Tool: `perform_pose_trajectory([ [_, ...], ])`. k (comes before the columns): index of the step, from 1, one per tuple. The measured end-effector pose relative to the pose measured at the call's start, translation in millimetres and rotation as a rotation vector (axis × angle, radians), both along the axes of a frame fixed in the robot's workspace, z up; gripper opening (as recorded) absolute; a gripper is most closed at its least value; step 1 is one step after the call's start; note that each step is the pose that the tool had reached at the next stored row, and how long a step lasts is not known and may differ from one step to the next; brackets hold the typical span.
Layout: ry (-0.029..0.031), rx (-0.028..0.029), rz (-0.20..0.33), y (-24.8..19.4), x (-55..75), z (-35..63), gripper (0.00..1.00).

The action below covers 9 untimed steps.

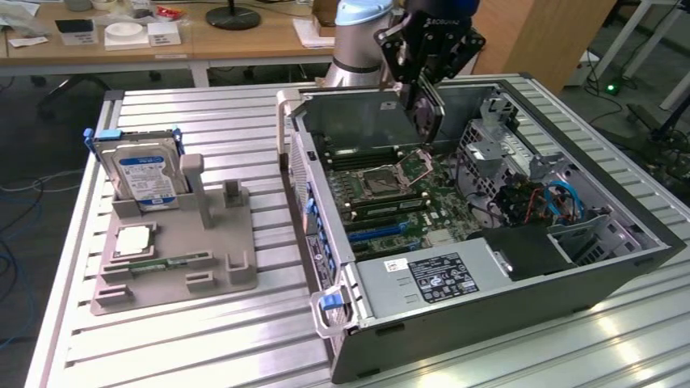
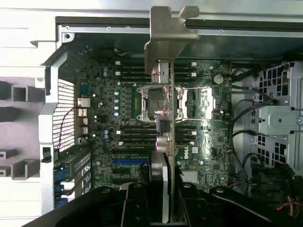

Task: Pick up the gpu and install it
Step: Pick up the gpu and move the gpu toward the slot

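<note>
I have the gpu (image 1: pixel 424 111), a thin flat dark card with a silvery metal bracket, clamped in the gripper (image 1: pixel 422 85). The jaws are clenched on its upper edge and it hangs on edge, touching nothing else. It sits over the far part of the open grey metal computer case (image 1: pixel 603 271), above the green motherboard (image 1: pixel 401 190) and apart from it.

In the wrist view I look straight down the card (image 2: pixel 166 118), edge-on between the black fingers (image 2: pixel 135 198). Its bracket (image 2: pixel 168 33) is towards the case wall and the processor socket (image 2: pixel 154 101) lies beneath it. The blue expansion slot (image 2: pixel 129 161) lies crosswise to the card's line and beside it, so I judge the card is not lined up for seating.

The pick-up looks done to me. The install is not, since no edge of the card meets a slot.

On the exterior view's left, well apart from the case, the grey plastic parts holder (image 1: pixel 216 275) carries the boxy silver hard drive with a blue-white label (image 1: pixel 145 174) and the small green memory stick (image 1: pixel 173 260).
</note>
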<state>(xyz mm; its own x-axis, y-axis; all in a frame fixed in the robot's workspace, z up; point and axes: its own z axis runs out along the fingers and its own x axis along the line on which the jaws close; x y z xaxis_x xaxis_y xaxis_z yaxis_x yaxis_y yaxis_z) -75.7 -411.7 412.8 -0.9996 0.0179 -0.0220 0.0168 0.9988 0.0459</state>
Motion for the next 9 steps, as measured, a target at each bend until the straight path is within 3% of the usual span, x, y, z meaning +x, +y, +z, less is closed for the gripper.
perform_pose_trajectory([
  [9, 0.0000, -0.0001, 0.000, 0.0, 21.5, -0.3, 0.28],
])
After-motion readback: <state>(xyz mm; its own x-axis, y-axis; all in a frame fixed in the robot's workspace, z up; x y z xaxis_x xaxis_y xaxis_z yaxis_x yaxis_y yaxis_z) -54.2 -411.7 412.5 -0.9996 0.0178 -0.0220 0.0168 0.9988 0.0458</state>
